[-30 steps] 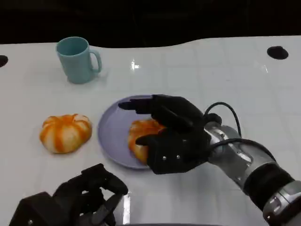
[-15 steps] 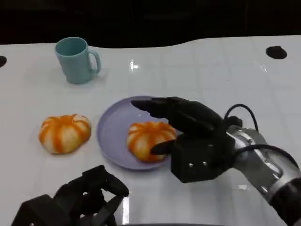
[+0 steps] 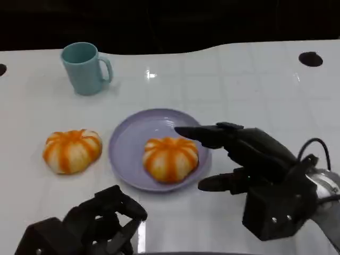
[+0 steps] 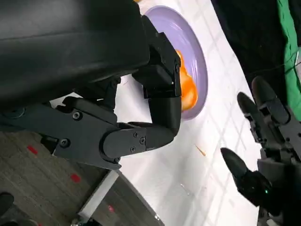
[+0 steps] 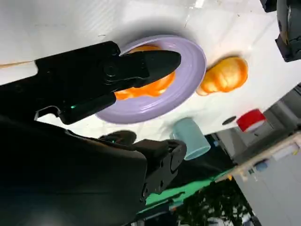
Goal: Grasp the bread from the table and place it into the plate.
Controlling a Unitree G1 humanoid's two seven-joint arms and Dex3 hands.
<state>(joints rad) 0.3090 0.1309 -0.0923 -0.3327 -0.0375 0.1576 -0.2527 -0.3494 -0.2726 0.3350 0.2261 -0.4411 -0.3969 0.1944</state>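
One orange-and-white striped bread (image 3: 170, 158) lies on the lilac plate (image 3: 130, 141), slightly right of its middle. A second, similar bread (image 3: 71, 150) sits on the white table left of the plate. My right hand (image 3: 257, 167) hovers just right of the plate, fingers stretched out and apart, holding nothing; one fingertip reaches over the plate's rim near the bread. The right wrist view shows the plate (image 5: 188, 80) with that bread (image 5: 148, 91) past my fingers. My left hand (image 3: 93, 226) stays at the table's near edge, fingers curled in on nothing.
A teal mug (image 3: 85, 67) stands at the back left. A black round mark (image 3: 311, 58) is at the far right of the table. The dark far edge runs behind the mug. White tabletop lies between the plate and the mug.
My right hand has let go of the bread and drawn back to the right and toward me. The bread stays on the plate. The left hand has barely moved.
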